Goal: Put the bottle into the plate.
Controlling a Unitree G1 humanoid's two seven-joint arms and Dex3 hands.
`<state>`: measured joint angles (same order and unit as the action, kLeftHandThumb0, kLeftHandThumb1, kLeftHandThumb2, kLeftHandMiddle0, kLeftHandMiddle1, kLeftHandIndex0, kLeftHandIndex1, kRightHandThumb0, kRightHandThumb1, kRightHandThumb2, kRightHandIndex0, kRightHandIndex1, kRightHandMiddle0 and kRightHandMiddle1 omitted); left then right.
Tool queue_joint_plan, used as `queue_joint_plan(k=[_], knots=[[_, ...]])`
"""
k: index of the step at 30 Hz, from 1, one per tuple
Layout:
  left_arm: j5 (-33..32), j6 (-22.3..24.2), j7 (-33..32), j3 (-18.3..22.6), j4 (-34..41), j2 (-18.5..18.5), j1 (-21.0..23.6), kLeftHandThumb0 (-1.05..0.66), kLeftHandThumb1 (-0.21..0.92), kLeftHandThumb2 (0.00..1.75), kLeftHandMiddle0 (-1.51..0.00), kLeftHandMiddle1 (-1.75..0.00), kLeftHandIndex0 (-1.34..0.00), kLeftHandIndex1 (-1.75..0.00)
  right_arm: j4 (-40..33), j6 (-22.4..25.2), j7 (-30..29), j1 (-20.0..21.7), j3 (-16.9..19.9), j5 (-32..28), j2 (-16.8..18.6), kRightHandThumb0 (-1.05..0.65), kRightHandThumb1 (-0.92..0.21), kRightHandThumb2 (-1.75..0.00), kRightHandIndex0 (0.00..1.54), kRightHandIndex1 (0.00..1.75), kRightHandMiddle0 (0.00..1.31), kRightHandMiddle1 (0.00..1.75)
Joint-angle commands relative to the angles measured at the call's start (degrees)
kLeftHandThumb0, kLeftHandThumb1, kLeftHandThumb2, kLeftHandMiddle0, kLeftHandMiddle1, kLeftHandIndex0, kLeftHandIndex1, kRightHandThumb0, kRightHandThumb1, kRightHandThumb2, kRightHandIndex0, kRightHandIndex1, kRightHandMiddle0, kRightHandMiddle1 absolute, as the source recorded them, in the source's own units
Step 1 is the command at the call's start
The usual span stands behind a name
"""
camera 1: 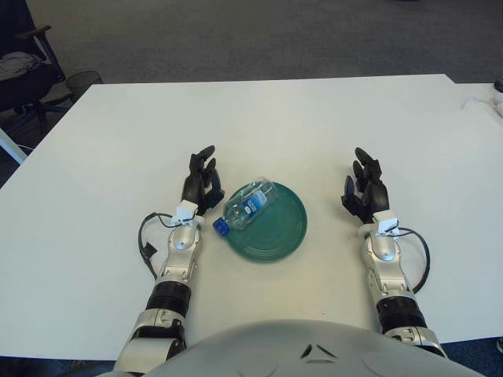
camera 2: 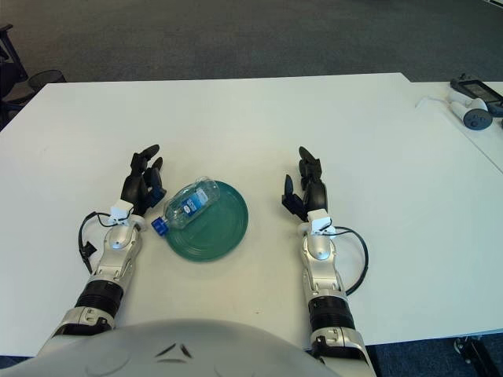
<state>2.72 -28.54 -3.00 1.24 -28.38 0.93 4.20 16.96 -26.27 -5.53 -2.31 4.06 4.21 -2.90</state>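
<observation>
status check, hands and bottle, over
Left hand open, just left of the clear plastic bottle. Right hand open, right of the green round plate. Bottle lying on the plate, blue cap over its left rim. Nothing in the way.

The bottle [camera 1: 247, 203] is a small clear plastic one with a blue cap and a blue-and-white label around its middle. It lies on its side, slanted, with the capped end pointing toward the near-left and the base toward the far-right. Most of its body rests across the left part of the plate [camera 1: 279, 232], while the cap sticks out past the plate's left rim over the table top. The plate is round, dark green and shallow, lying flat on the white table [camera 1: 259, 126]. It sits nearer the table's near edge than its far edge, roughly midway between the left and right edges.
</observation>
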Motion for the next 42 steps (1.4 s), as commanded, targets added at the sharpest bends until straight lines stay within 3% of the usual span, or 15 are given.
queue_joint_plan(k=[1, 10, 16, 27, 42], knots=[[0.29, 2.09, -0.5, 0.13, -1.74, -0.16, -2.54, -0.84, 0.92, 0.95, -0.41, -0.04, 0.0, -0.86, -0.76, 2.59, 1.25, -3.39, -0.37, -1.19, 0.38, -0.77, -0.92, -0.74, 0.24, 0.03, 0.0, 0.46], [0.58, 2.1, -0.81, -0.02, -1.33, -0.24, -2.23, -0.84, 0.92, 0.95, -0.41, -0.04, 0.0, -0.88, -4.85, 5.57, 3.32, -7.84, -1.2, -2.17, 0.91, -0.77, -0.92, -0.71, 0.27, 0.04, 0.0, 0.53], [0.63, 2.22, -0.77, -0.25, -1.18, -0.43, -2.04, -0.84, 0.92, 0.94, -0.41, -0.04, 0.0, -0.89, -10.95, 8.19, 4.46, -13.01, -2.88, -2.09, 1.54, -0.74, -0.92, -0.64, 0.28, 0.04, 0.0, 0.54], [0.62, 2.39, -0.86, -0.26, -1.49, -0.69, -1.78, -0.85, 0.92, 0.95, -0.41, -0.03, 0.0, -0.88, -15.44, 14.52, 7.05, -15.53, -3.43, -4.37, 1.41, -0.66, -0.92, -0.5, 0.28, 0.03, 0.0, 0.54], [0.77, 2.43, -1.13, -0.21, -2.17, -1.09, -1.24, -0.84, 0.92, 0.94, -0.4, -0.03, 0.0, -0.86, -13.74, 11.17, 6.5, -15.23, -2.47, -4.24, 1.49, -0.66, -0.92, -0.5, 0.29, 0.03, 0.0, 0.52]])
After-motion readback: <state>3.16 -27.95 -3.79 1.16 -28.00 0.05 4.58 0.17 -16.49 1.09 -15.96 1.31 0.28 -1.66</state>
